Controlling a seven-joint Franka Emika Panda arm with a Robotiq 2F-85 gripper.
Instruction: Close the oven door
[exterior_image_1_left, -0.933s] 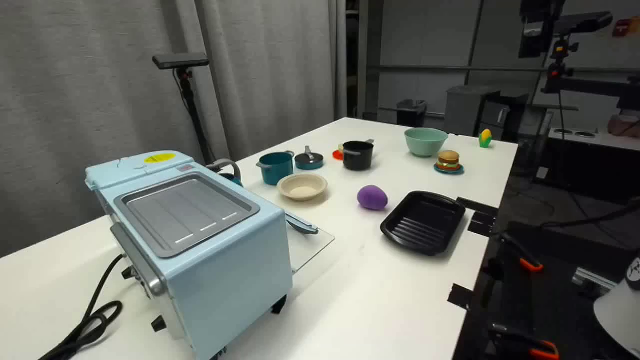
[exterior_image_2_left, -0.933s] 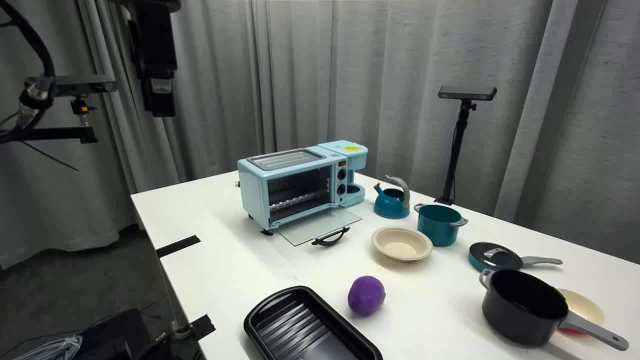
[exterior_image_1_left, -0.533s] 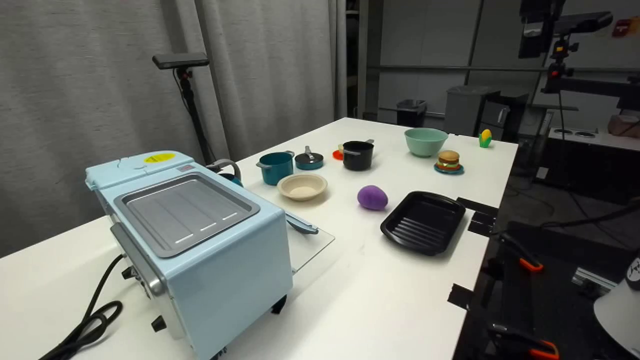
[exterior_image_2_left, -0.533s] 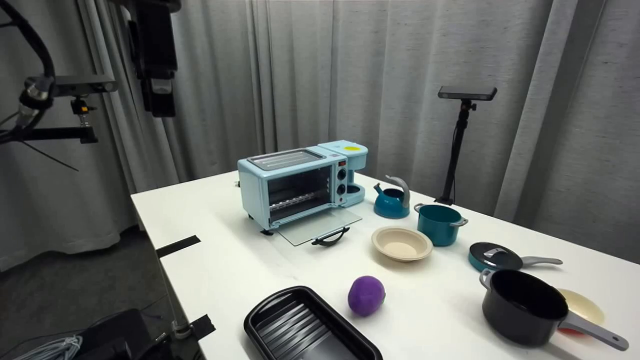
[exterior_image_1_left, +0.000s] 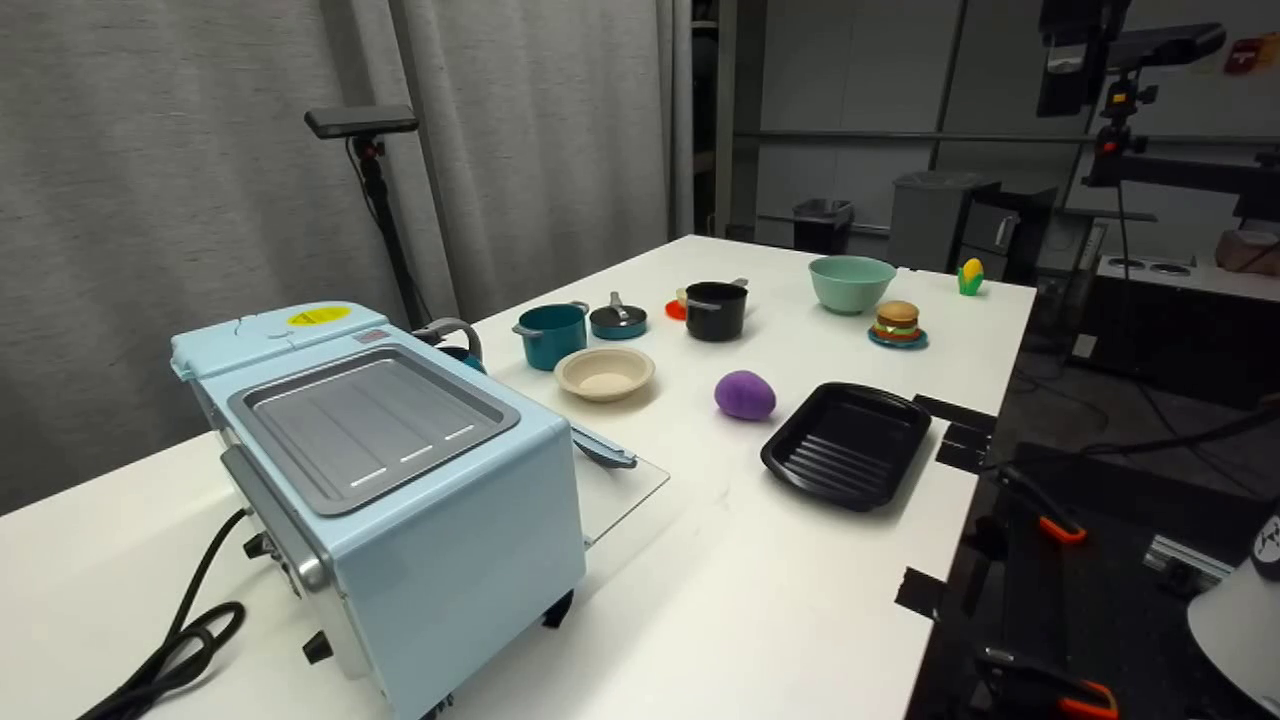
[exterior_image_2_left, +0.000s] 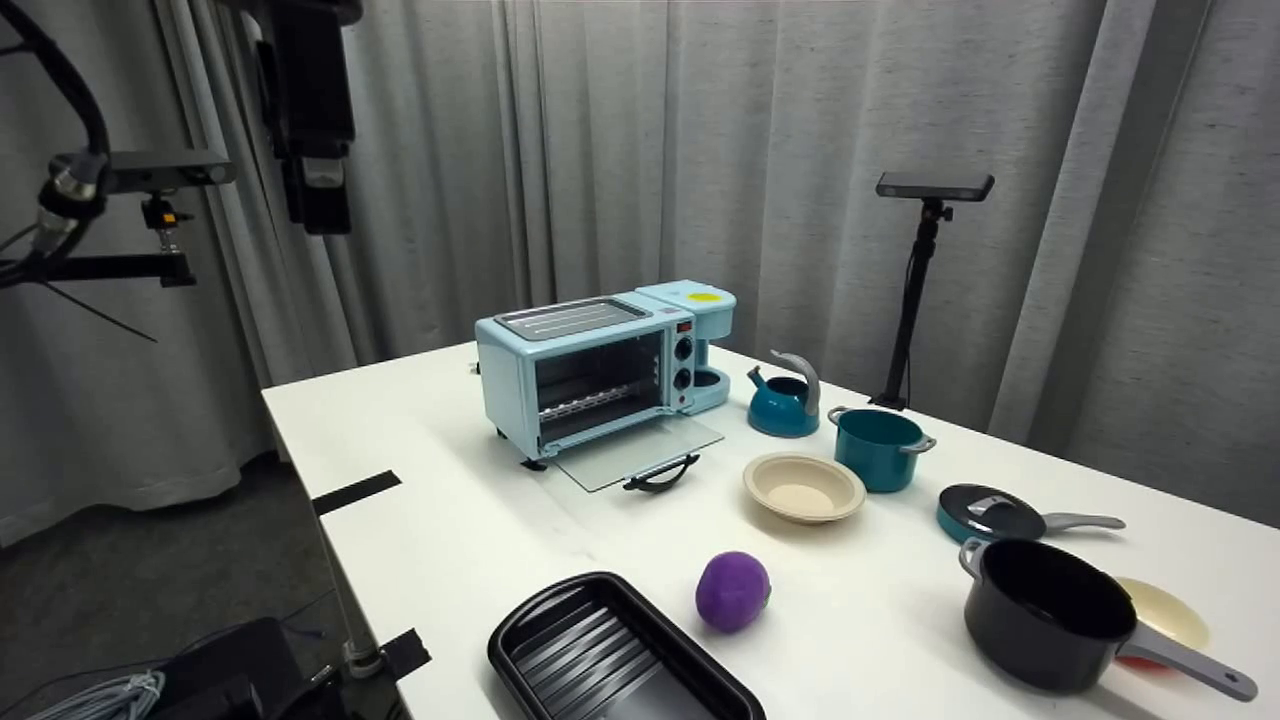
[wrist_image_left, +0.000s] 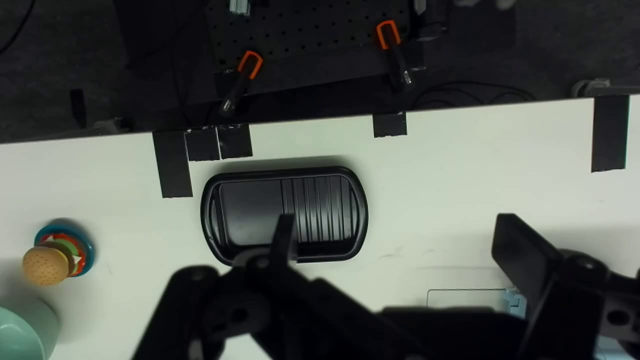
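At oven (exterior_image_2_left: 508, 385) front, clear glass door (exterior_image_2_left: 635, 452) lowered, black handle (exterior_image_2_left: 660, 488).

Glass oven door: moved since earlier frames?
No, no visible shift: in both exterior views the glass oven door stays lowered, unchanged relative to the toaster oven.

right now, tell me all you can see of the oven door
The oven door is a clear, glassy pane with a curved black handle at its outer edge. It is open, folded down nearly flat at the lower front of the toaster oven. Whether it touches the white table is unclear. Nothing rests on it; the gripper is apart.
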